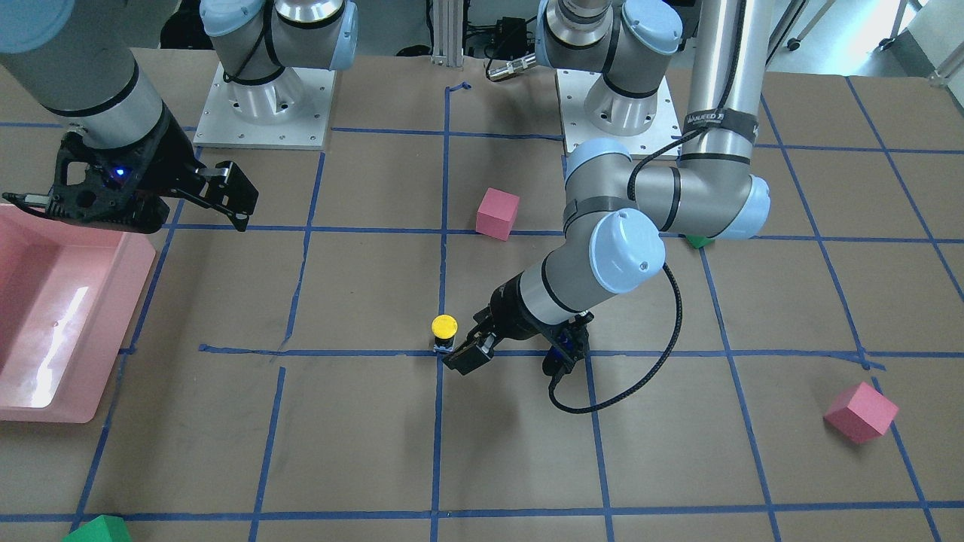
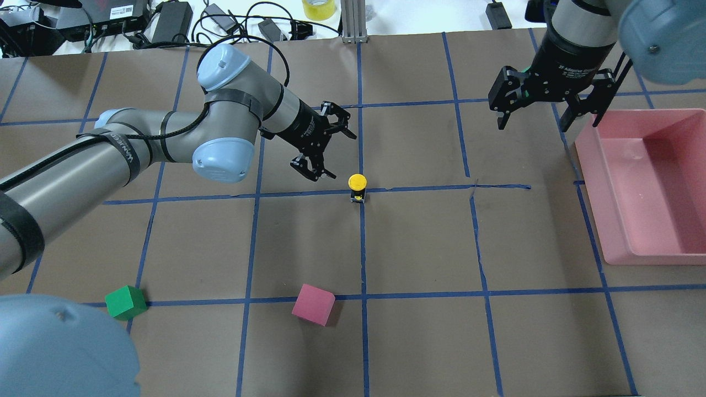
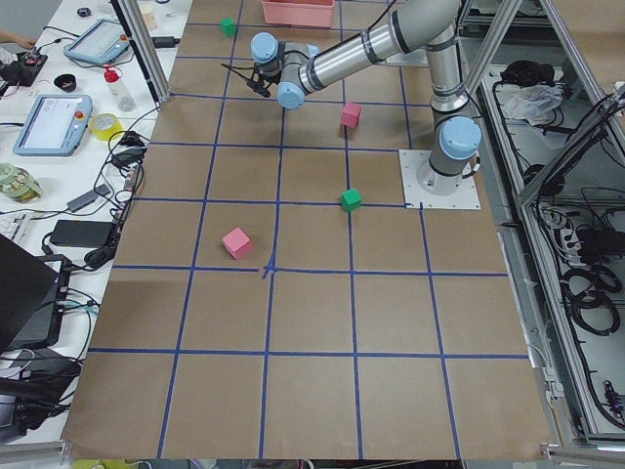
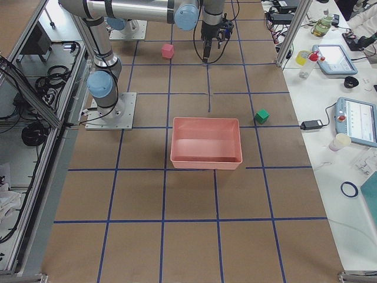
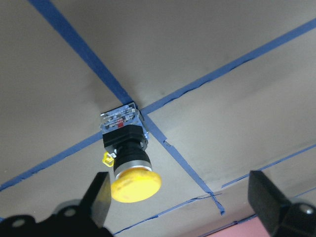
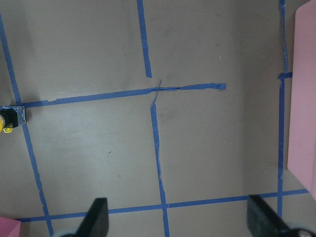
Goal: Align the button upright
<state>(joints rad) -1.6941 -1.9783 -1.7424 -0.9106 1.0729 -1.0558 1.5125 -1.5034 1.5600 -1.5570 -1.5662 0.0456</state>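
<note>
The button (image 1: 444, 331) stands upright on a blue tape crossing near the table's middle, yellow cap on top. It also shows in the overhead view (image 2: 357, 186), in the left wrist view (image 5: 129, 158) and at the left edge of the right wrist view (image 6: 7, 120). My left gripper (image 2: 335, 150) is open and empty, low over the table just beside the button and apart from it (image 1: 471, 350). In its wrist view (image 5: 182, 207) the cap sits by one finger (image 5: 98, 197). My right gripper (image 2: 534, 118) is open and empty, raised near the pink tray (image 1: 124, 211).
A pink tray (image 2: 640, 259) stands on my right side. A pink cube (image 2: 313, 304) and a green cube (image 2: 126, 302) lie near my base. Another pink cube (image 1: 861, 412) and a green cube (image 1: 98, 529) lie at the far side. Blue tape lines grid the brown table.
</note>
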